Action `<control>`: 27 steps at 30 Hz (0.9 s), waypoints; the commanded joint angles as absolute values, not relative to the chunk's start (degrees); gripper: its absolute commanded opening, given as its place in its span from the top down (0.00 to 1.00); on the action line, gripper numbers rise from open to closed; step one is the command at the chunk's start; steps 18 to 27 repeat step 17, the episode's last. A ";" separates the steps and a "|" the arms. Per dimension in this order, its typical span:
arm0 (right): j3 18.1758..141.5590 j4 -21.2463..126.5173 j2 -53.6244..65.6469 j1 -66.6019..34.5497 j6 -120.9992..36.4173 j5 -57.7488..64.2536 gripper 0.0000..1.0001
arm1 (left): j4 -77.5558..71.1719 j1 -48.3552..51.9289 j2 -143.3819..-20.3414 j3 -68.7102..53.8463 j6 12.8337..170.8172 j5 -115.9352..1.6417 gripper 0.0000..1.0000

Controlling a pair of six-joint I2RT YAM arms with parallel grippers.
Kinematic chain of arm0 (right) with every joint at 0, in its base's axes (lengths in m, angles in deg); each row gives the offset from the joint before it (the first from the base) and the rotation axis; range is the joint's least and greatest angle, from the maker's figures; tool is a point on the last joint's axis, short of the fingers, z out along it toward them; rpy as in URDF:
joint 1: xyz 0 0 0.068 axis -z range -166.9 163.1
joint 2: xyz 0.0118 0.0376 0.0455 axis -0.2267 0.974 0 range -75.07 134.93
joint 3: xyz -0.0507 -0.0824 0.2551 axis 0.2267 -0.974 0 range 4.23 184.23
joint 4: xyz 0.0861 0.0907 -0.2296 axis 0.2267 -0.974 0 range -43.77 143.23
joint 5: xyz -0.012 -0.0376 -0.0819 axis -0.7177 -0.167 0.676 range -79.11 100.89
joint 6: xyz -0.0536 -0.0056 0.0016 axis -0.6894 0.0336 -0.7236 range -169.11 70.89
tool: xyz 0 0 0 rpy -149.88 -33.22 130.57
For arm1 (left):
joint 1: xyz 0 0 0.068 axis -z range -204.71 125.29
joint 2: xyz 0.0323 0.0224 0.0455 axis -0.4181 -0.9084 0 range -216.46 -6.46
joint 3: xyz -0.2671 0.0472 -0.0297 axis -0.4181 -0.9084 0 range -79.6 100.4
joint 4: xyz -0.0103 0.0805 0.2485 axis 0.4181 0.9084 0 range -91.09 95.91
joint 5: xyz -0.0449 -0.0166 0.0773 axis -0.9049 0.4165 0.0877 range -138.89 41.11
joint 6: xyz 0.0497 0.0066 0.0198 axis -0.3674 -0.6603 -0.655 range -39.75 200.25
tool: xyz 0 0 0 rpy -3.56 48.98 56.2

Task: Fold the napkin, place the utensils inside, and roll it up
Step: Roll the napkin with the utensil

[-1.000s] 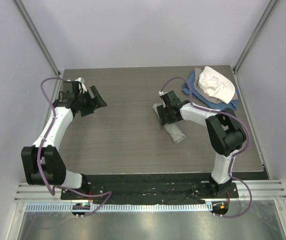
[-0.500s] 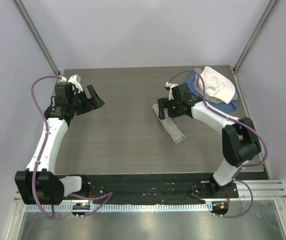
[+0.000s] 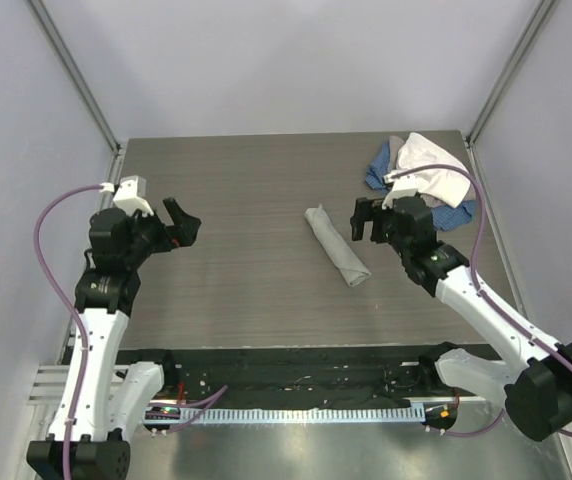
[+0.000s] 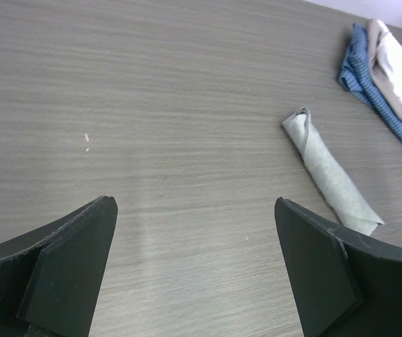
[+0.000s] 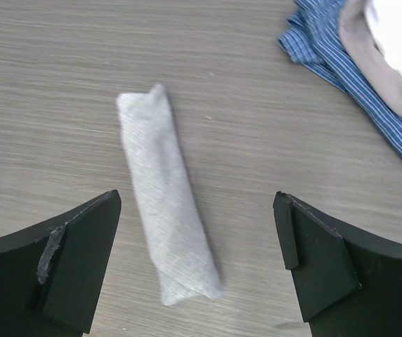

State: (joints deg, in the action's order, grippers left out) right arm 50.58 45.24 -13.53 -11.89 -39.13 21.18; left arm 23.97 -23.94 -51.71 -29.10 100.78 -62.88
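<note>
The light grey napkin (image 3: pixel 337 246) lies rolled into a tight tube in the middle of the table. It also shows in the left wrist view (image 4: pixel 331 174) and the right wrist view (image 5: pixel 166 194). No spoon shows; the utensils are hidden. My right gripper (image 3: pixel 367 220) is open and empty, raised just right of the roll, its fingers (image 5: pixel 313 253) wide apart. My left gripper (image 3: pixel 185 227) is open and empty, raised over the left part of the table, far from the roll.
A heap of blue, tan and white cloths (image 3: pixel 424 174) lies at the back right corner, also in the right wrist view (image 5: pixel 359 49) and left wrist view (image 4: pixel 391 70). The wood-grain table (image 3: pixel 246 280) has metal posts at its back corners.
Both arms have risen. The right gripper let go of the rolled napkin and moved right and up off it. The left gripper moved up.
</note>
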 commanded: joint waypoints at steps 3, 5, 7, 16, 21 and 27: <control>44.84 50.42 -17.94 -11.77 -37.94 28.56 0.00 | 20.79 -23.83 -46.19 -32.93 101.08 -58.91 0.00; 43.96 50.42 -18.47 -11.60 -37.51 28.73 0.00 | 21.32 -23.83 -45.74 -33.02 101.07 -58.03 0.00; 43.70 50.59 -18.64 -11.60 -37.07 28.47 0.00 | 22.02 -23.83 -45.39 -33.02 101.25 -57.33 0.00; 44.14 51.21 -17.24 -11.60 -36.54 28.21 0.00 | 22.73 -23.83 -45.56 -33.46 100.55 -57.15 0.00; 44.05 51.21 -17.32 -11.68 -36.54 28.21 0.00 | 23.17 -23.83 -45.57 -33.46 100.37 -57.06 0.00; 44.05 51.21 -17.32 -11.68 -36.54 28.21 0.00 | 23.17 -23.83 -45.57 -33.46 100.37 -57.06 0.00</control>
